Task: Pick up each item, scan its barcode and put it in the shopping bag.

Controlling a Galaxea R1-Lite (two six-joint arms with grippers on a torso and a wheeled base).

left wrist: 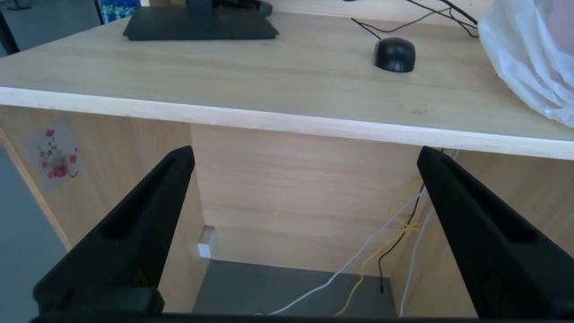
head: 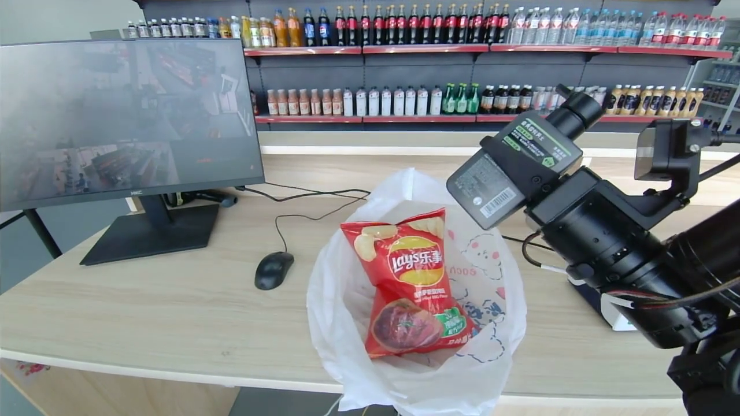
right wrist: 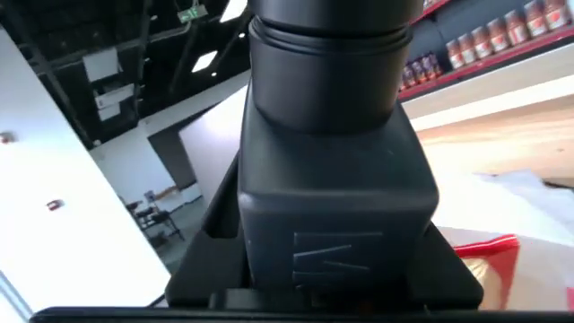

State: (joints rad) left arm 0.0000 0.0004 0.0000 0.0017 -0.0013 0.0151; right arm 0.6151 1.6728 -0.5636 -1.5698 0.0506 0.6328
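My right gripper [head: 552, 193] is shut on a dark grey bottle [head: 514, 167] with a round black cap. It holds the bottle tilted in the air, above the far right rim of the white shopping bag [head: 347, 300], with the barcode label facing me. In the right wrist view the bottle [right wrist: 332, 197] sits between the fingers. A red bag of chips [head: 407, 283] stands inside the shopping bag; its edge [right wrist: 489, 260] shows past the bottle. My left gripper [left wrist: 305, 170] is open and holds nothing, hanging below the counter's front edge, with the shopping bag [left wrist: 534, 54] above it.
On the wooden counter [head: 173, 312] stand a monitor [head: 127, 115] at the left and a black mouse [head: 273, 270] beside the shopping bag, with cables behind. A white box [head: 613, 315] lies under my right arm. Shelves of bottles [head: 462, 58] line the back wall.
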